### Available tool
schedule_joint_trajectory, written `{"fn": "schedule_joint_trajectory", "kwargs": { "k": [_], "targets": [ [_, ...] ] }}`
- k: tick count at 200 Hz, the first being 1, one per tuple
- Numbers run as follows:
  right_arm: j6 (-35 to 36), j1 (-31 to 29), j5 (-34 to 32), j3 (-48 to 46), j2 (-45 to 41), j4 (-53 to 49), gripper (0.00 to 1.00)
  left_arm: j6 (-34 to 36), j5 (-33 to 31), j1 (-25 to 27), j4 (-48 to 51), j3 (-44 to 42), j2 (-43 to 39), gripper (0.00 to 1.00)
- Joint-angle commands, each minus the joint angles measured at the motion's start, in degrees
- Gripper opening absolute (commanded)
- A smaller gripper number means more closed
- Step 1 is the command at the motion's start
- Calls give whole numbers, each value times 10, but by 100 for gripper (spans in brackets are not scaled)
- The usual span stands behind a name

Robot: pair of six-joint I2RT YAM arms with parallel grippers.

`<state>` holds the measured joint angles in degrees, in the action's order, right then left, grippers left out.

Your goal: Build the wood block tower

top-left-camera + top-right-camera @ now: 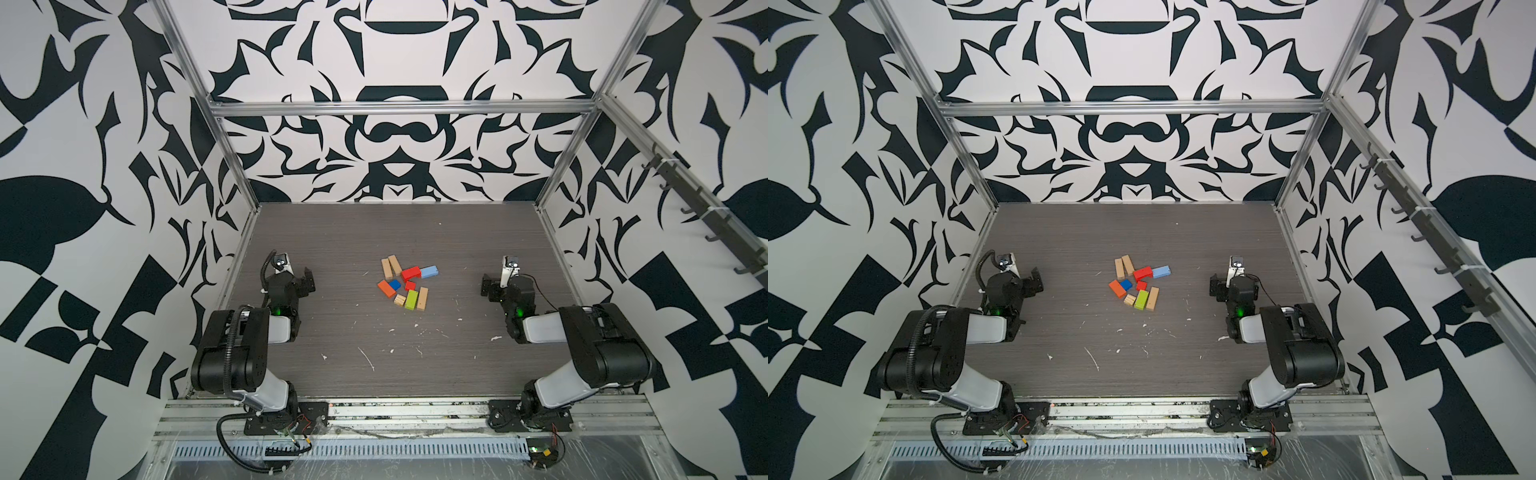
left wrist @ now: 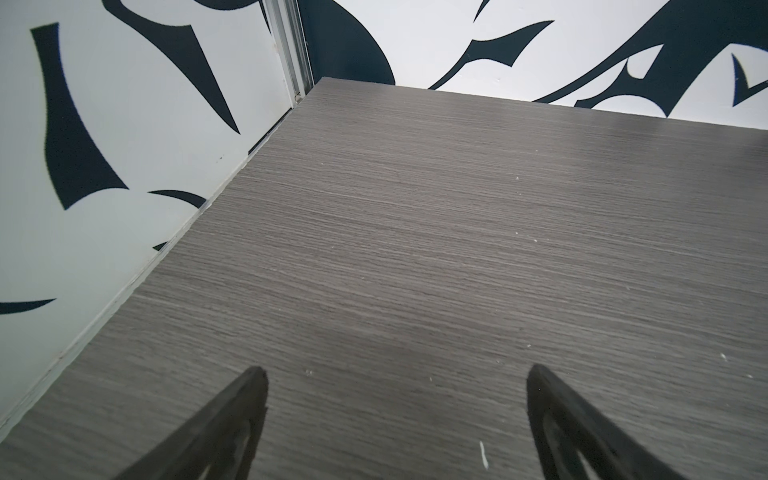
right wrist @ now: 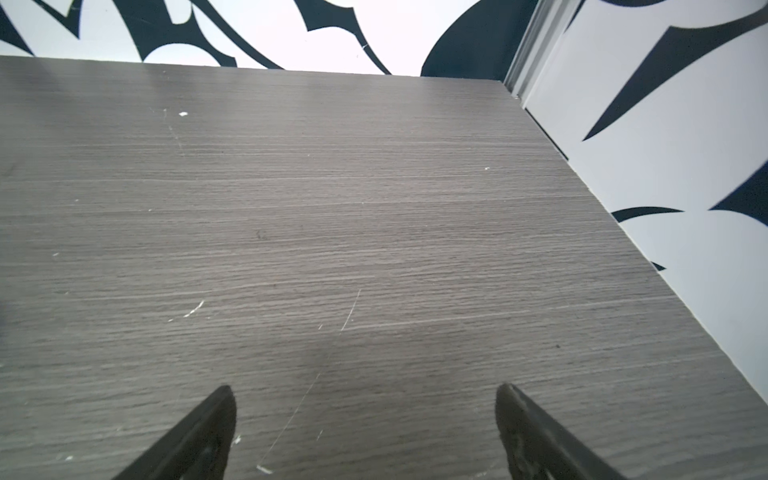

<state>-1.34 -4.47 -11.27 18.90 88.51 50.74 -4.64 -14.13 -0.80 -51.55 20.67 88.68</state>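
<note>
In both top views the wood blocks point(image 1: 409, 286) point(image 1: 1140, 286) lay flat in a loose cluster mid-table point(image 1: 374, 232): tan, red, orange, lime and two blues, several touching. Left gripper point(image 1: 306, 280) and right gripper point(image 1: 489, 287) sat well apart from them. Left wrist: jaws spread, nothing between. Right wrist: same.

Wrist views: left gripper point(image 2: 397, 370) & right gripper point(image 3: 365, 387) fingers cut off at frame edge; only tips vis.
</note>
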Motion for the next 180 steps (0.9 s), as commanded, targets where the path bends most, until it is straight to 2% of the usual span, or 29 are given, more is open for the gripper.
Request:
{"fn": "schedule_joint_trajectory", "kwargs": {
  "k": [1,21,41,65,88,93,131,180],
  "targets": [
    [-11,-3,-36,15,-58,-33,100,-1,1,-2,-12,5,3,99],
    [-13,-5,-39,66,-110,-164,99,-1,-20,-1,-8,12,-4,99],
    [-54,-5,-34,128,-152,-296,98,-2,-7,2,207,93,-75,99],
    [-88,-5,-19,183,-171,-394,97,-17,5,2,273,153,-100,99],
    [-136,-9,-4,227,-181,-468,97,-93,18,3,384,237,-104,100],
    [-152,-10,21,236,-183,-482,97,-112,26,3,416,261,-102,99],
    [-235,-34,83,283,-187,-580,100,-222,92,17,653,417,-65,100],
    [-253,-140,41,336,-157,-690,100,-251,129,102,705,399,-92,99]
  ]
}}
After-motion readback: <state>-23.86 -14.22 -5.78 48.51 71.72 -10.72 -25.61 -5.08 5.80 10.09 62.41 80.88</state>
